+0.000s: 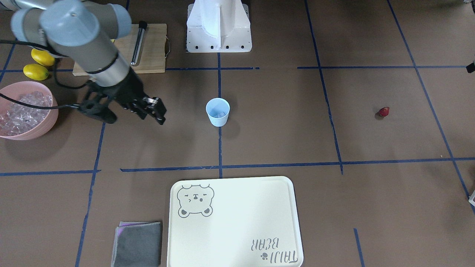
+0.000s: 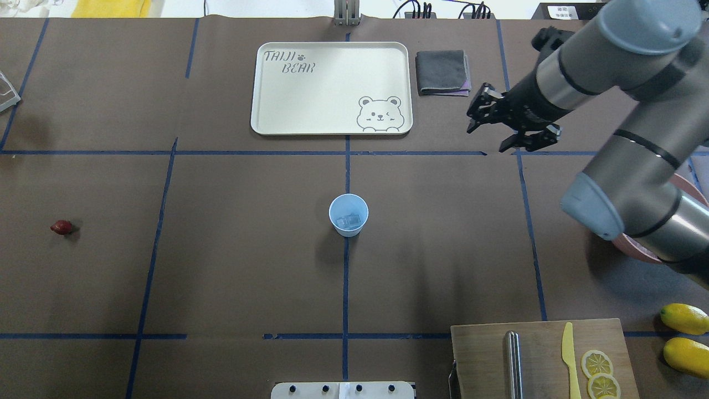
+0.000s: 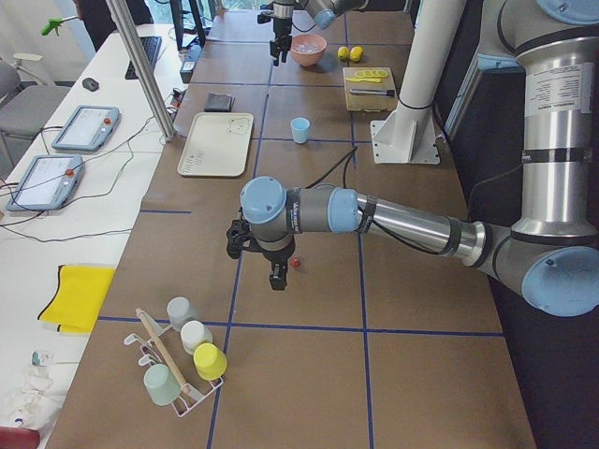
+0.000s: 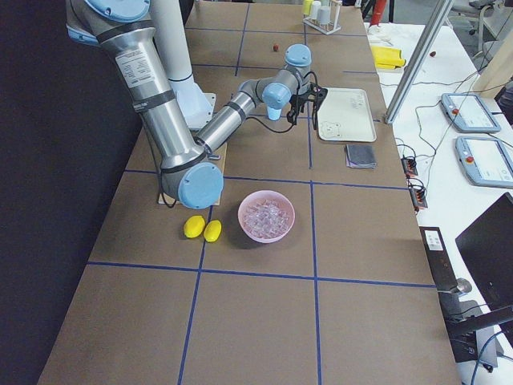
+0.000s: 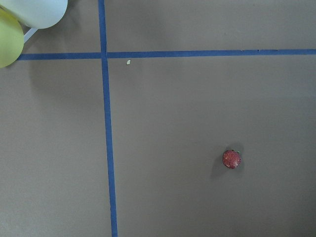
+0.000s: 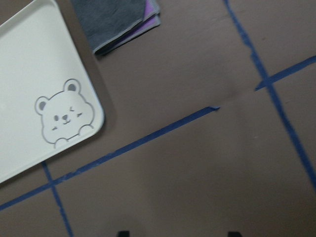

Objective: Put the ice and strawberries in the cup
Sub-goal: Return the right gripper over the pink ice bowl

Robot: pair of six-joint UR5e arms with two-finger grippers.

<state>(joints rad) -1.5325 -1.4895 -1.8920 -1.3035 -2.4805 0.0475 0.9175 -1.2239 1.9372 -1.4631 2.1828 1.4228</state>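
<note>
Two claws appear, one per arm. Right gripper (image 2: 485, 132): jaws spread wide, hanging above the brown table (image 2: 443, 233), which is crossed by blue tape lines (image 6: 148, 140). Nearest to it, just past its tips on the side away from the robot, lies a folded grey cloth (image 2: 440, 72). Beside the cloth, further toward the table's middle, is a cream tray (image 2: 310, 111) printed with a bear. Behind the claw, back along its own arm, a pink bowl (image 1: 46, 128) is heaped with loose ice (image 1: 22, 111).

Farther off, toward the table's middle and nearer the robot than the claw, the pale-blue cup (image 2: 348, 215) stands upright on a tape line, well apart from the jaws. Ice (image 2: 349, 221) lies in its bottom. Farther still on the robot's side of the claw, a wooden cutting board (image 2: 482, 354) bears a metal rod (image 2: 512, 363), a yellow knife (image 2: 569, 354) and three lemon slices (image 2: 597, 363). Two whole lemons (image 2: 684, 318) lie just beside the board.

Farthest from the right claw, at the opposite end of the table, the strawberry (image 2: 61, 226) lies on the table surface, well apart from the cup. Left gripper (image 3: 273, 271): poised over that end, with the strawberry just beside it in the side view. Whether its jaws are wide or narrow cannot be told. The left wrist view looks straight down on the berry, to the right of a tape line, with a white tumbler (image 5: 34, 10) and a yellow tumbler (image 5: 7, 42) at the upper corner.
</note>
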